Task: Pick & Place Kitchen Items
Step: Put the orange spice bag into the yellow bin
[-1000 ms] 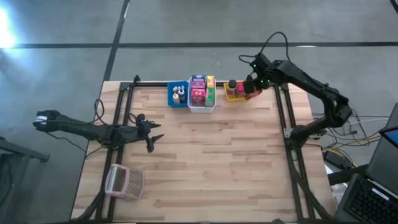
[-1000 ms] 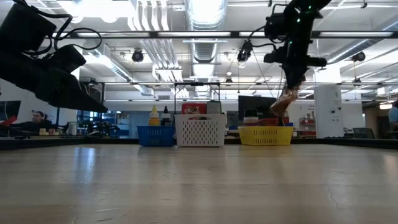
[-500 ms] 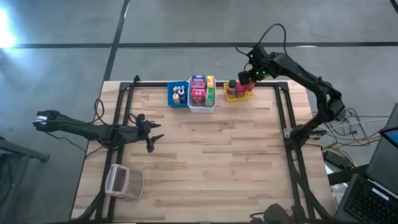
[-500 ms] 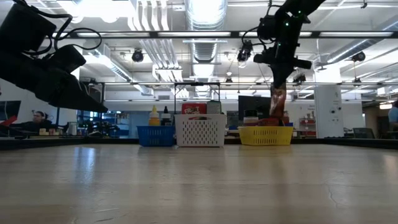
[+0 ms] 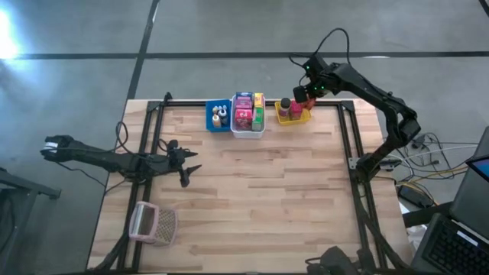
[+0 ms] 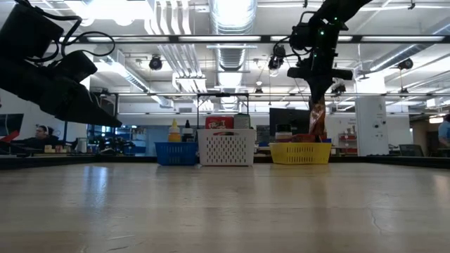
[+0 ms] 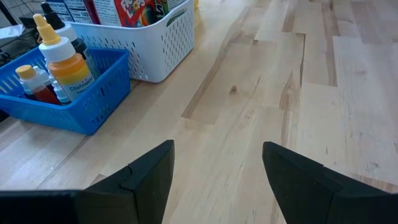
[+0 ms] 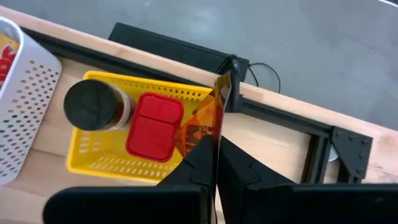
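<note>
The right gripper (image 8: 216, 163), at the table's one-o'clock corner, is pinching a thin, glossy orange packet (image 8: 205, 121) by its edge so it is hanging vertically over the perforated yellow bin (image 8: 102, 162), beside a red box (image 8: 154, 124) and dark-lidded jar (image 8: 93, 104). The left gripper (image 7: 217, 171), at nine o'clock, is idling with fingers parted, empty.

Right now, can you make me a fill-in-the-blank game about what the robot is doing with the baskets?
1. The right gripper is shut on a thin orange packet above the ____ bin.
2. Inside that bin, a dark-lidded jar sits beside a ____ box.
3. The bin with the squeeze bottles is ____.
4. The left gripper is ____ and holds nothing.

Missing words: yellow; red; blue; open
</note>
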`<state>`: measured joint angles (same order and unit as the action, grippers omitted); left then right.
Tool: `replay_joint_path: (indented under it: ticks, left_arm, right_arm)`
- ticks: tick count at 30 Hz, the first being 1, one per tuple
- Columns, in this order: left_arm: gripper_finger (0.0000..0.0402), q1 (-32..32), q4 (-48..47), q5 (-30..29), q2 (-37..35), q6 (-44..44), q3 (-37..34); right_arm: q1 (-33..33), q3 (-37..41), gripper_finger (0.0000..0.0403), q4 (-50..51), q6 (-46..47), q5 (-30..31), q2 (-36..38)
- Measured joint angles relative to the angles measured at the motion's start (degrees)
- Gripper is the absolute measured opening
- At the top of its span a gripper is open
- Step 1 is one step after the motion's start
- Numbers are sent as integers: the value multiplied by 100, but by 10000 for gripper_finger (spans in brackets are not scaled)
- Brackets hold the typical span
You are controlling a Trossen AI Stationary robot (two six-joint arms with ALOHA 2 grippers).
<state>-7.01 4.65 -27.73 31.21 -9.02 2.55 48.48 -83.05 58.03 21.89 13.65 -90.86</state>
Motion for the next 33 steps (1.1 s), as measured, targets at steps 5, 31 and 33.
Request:
replay_joint_path:
  ticks: [5,31,33]
  left_arm:
    - [250,0,-1,0,1,0,0]
    - [250,-1,-1,0,0,0,0]
    - [250,-2,-1,0,-1,1,0]
  right_arm:
    - [-74,48,8,-13,40,-44,-217]
    - [-47,56,8,56,62,34,73]
    - [-47,56,8,53,64,50,91]
